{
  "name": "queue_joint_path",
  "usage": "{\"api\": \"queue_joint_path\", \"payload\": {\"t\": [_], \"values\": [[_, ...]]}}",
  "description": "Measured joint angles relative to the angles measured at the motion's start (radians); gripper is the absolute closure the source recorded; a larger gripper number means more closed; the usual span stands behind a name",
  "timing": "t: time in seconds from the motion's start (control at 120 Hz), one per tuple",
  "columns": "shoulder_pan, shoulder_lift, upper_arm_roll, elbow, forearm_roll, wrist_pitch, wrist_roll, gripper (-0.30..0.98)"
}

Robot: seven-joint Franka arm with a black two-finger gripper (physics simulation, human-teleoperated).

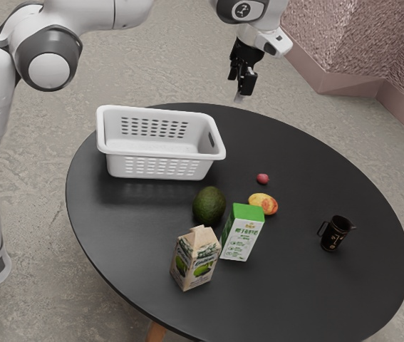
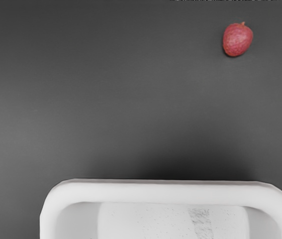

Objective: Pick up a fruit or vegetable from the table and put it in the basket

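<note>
Basket (image 1: 162,154): wht, rect., slotted walls, rounded rim; upright on blk surface (image 1: 137,235), nr. its edge, toward ext. view's left. Small fruit (image 1: 262,179): red, rough skin, short stem nub at one end; on surface, well apart from basket. Yel. fruit (image 1: 263,204): red patches, oblong, lying flat nr. small red one. Avocado (image 1: 209,206): dk. green, approx. egg-shaped, bumpy skin; on surface betw. basket & ext. view's lower edge, apart from basket.
</note>
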Motion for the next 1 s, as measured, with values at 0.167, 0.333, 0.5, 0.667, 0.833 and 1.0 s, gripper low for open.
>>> {"api": "queue_joint_path", "payload": {"t": [0.167, 0.333, 0.5, 0.667, 0.833, 1.0], "values": [[-0.068, -0.01, -0.005, 0.006, -0.031, 0.006, -0.011, 0.0], [-0.205, 0.025, -0.011, -0.019, -0.056, 0.022, -0.024, 0.0], [-0.237, 0.027, -0.011, -0.014, -0.066, 0.029, -0.043, 0.0], [-0.227, 0.039, -0.005, -0.061, -0.021, 0.148, -0.01, 0.0], [-0.17, 0.111, -0.008, -0.124, -0.046, 0.274, 0.103, 0.0], [-0.176, 0.146, -0.035, -0.135, -0.117, 0.368, 0.242, 0.0]]}}
